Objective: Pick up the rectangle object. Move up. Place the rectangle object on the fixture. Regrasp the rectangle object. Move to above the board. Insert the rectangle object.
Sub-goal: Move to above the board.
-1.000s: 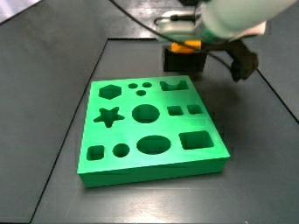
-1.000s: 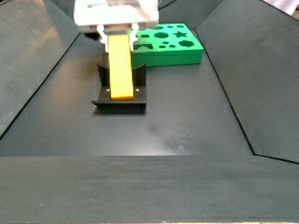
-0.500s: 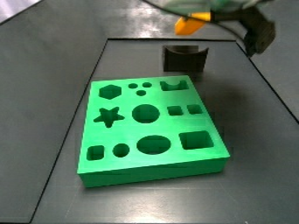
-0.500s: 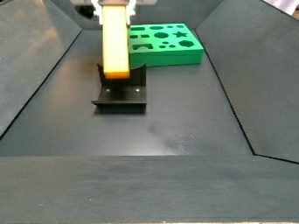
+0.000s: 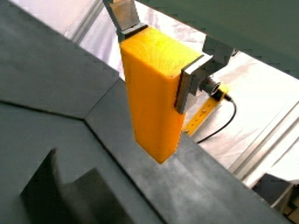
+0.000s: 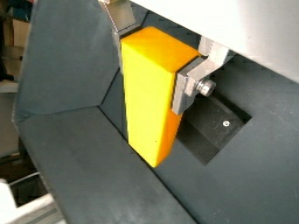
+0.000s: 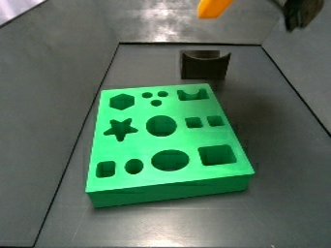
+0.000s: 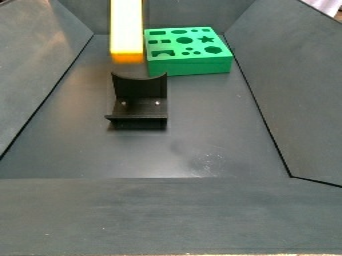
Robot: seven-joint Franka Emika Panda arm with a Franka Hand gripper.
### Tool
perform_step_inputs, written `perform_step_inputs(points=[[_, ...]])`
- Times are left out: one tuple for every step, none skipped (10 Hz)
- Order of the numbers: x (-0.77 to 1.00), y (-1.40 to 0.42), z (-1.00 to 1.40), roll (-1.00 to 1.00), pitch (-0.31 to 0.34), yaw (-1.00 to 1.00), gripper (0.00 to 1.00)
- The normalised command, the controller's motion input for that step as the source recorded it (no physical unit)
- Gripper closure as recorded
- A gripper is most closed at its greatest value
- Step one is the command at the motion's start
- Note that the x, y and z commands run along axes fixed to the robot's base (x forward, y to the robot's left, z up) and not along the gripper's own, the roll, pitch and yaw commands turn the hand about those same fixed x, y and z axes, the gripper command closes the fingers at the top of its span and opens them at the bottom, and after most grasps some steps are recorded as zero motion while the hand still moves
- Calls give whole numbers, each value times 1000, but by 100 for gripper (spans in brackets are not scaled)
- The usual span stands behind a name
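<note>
Rising well clear of the fixture (image 8: 138,101) now, the rectangle object (image 8: 127,33) has gone higher than half a second ago, its lower end above the notch and its top cut off by the frame edge in both side views (image 7: 214,8). It hangs tilted, long axis well off vertical. In both wrist views the gripper (image 5: 162,54) is clamped on it, silver fingers (image 6: 194,74) pressed to opposite faces near its upper end, block (image 6: 152,96) extending below them.

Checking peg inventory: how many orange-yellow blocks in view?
1. The rectangle object is clamped between the gripper fingers, lifted clear above the fixture. None shows on the board or floor.
</note>
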Motion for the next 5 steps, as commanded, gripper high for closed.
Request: perform_step_inputs(points=[[-46, -2, 1000, -51, 79, -20, 100], [-46, -2, 1000, -57, 85, 7, 100], [-47, -1, 1000, -55, 89, 18, 100], [-35, -5, 836, -53, 92, 35, 100], [-14, -6, 606, -52, 96, 48, 100]])
